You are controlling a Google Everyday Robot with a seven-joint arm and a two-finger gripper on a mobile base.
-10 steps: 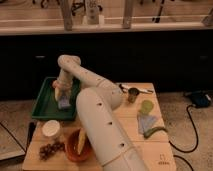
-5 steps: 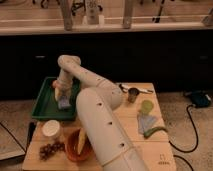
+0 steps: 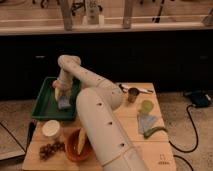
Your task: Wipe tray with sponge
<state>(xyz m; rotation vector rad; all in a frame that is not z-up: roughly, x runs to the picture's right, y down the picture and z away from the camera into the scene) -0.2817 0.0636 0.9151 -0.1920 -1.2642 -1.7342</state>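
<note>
While arm bends down, pincer (image 3: 61, 96) over tray (image 3: 44, 106), seemingly gripping sponge (image 3: 64, 103).

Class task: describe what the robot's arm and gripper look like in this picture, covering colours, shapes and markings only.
The arm is a thick, rounded, off-white tube with small dark dots along its shell and bulging joints. The gripper, down over the dark green tray, looks pale too; no cables show.

Gripper (image 3: 61, 96) over matt plastic tray (image 3: 44, 102), on soft-looking sponge (image 3: 64, 103); arm (image 3: 100, 120) smooth white plastic; table (image 3: 150, 150) pale wood; cup (image 3: 133, 94) shiny metal.
</note>
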